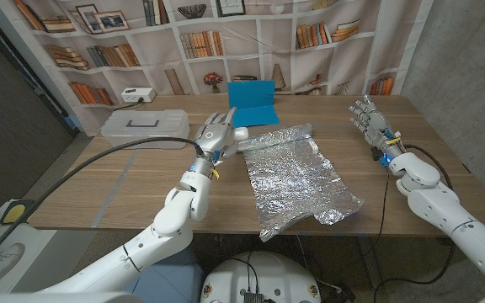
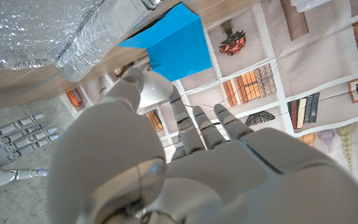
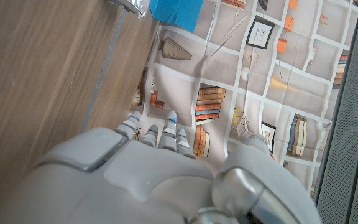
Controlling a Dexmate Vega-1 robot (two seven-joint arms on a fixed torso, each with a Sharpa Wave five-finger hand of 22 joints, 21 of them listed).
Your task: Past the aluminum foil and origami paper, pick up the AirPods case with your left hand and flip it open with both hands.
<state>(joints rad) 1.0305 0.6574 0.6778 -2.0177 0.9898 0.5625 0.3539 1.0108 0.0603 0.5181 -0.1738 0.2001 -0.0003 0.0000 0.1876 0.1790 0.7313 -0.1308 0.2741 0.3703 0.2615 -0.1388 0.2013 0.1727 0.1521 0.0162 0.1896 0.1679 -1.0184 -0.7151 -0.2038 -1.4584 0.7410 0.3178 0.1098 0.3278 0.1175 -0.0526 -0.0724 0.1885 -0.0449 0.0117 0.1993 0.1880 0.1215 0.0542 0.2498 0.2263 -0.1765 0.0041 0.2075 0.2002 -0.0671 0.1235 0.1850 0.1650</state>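
The white AirPods case [image 1: 239,133] sits between the thumb and fingers of my left hand [image 1: 215,136], held up just off the foil's far left corner. In the left wrist view the case [image 2: 156,89] shows as a white dome between the thumb and fingers of that hand [image 2: 185,168]; its lid looks closed. The crinkled aluminum foil [image 1: 297,177] lies in the middle of the table, with the blue origami paper [image 1: 253,103] behind it. My right hand [image 1: 372,123] is raised at the table's right side, fingers spread, holding nothing.
A clear plastic box [image 1: 146,126] stands at the back left, with a white power strip [image 1: 138,95] behind it. A black cable [image 1: 386,181] runs along my right arm. A bookshelf backdrop hangs beyond the far edge. Bare wood [image 1: 125,189] lies left of the foil.
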